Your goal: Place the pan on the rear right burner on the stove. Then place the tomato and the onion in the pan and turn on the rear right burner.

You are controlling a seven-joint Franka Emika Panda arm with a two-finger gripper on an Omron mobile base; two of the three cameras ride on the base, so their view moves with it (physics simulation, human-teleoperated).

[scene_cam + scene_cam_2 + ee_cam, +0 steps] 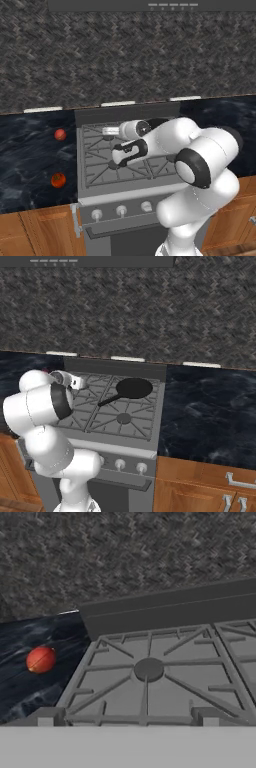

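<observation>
The pincer point(106, 131) hangs low over the rear left part of the stove point(150, 428), pointing towards the robot's left; whether its jaws are apart or together cannot be told, since the tips are too small in the base views and hidden in the hand view. It holds nothing that can be seen. The pan point(134, 388) already sits on the rear right burner, its long handle running forward and to the left across the grate. On the table point(30, 160) left of the stove lie two red balls. The rear one point(60, 134), plain and pinkish, is judged to be the onion; the hand view shows it point(41, 659) just beyond the edge of the grate, left of the burner cap point(148, 669) that lies straight ahead. The front one point(58, 180), orange-red with a dark spot, is judged to be the tomato. Governing relation: the onion lies nearer the pincer, directly to its left and lower; the tomato lies to the left and further forward.
</observation>
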